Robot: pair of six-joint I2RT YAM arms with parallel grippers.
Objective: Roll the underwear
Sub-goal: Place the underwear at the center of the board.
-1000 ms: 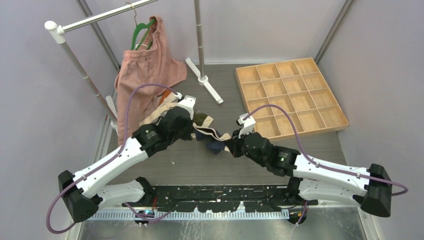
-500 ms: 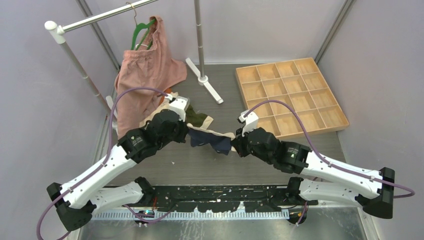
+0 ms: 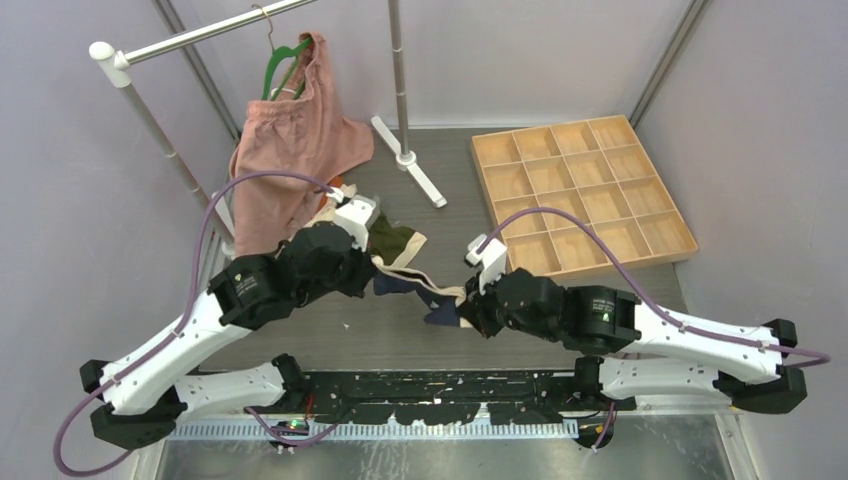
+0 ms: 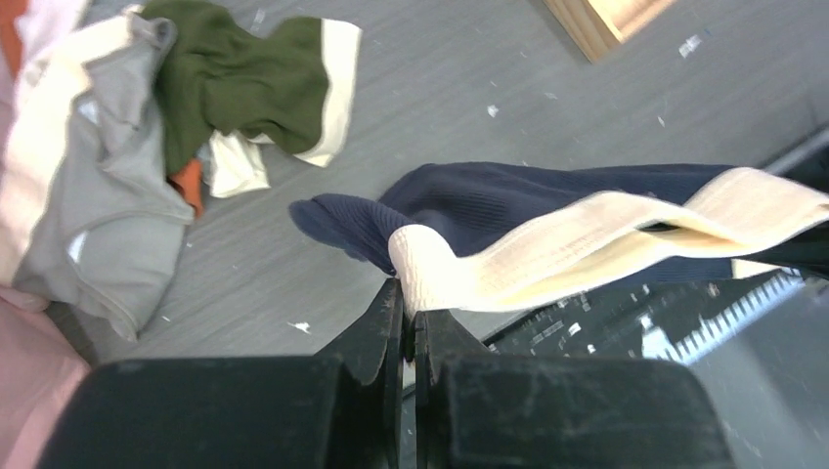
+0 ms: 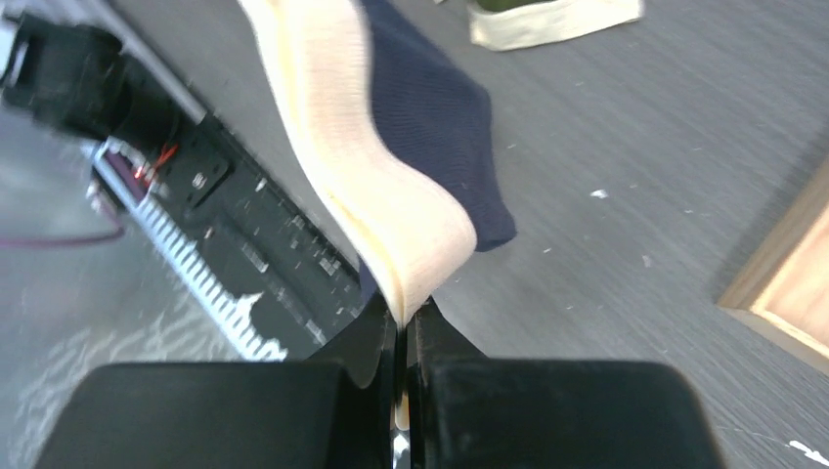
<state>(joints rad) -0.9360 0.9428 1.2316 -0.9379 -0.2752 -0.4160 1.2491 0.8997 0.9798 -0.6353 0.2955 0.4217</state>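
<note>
Navy underwear (image 3: 420, 290) with a cream waistband hangs stretched between both grippers, above the table. My left gripper (image 4: 411, 303) is shut on one end of the waistband (image 4: 547, 249). At the other end, my right gripper (image 5: 403, 318) is shut on the waistband (image 5: 381, 205), with the navy cloth (image 5: 440, 137) drooping behind it. In the top view the left gripper (image 3: 372, 282) is at the garment's left and the right gripper (image 3: 462, 310) at its right. Olive green underwear (image 4: 244, 83) and grey underwear (image 4: 98, 205) lie in a pile at the left.
A wooden tray (image 3: 580, 195) with several compartments lies at the back right. A large pink garment (image 3: 295, 150) on a green hanger (image 3: 285, 60) hangs from a white rack, whose foot (image 3: 410, 160) stands at the back centre. The black base rail (image 3: 440, 400) runs along the near edge.
Both grippers lifted the navy underwear off the table and drew it out between them, then carried it slightly toward the near edge. The garment now sags more in the middle.
</note>
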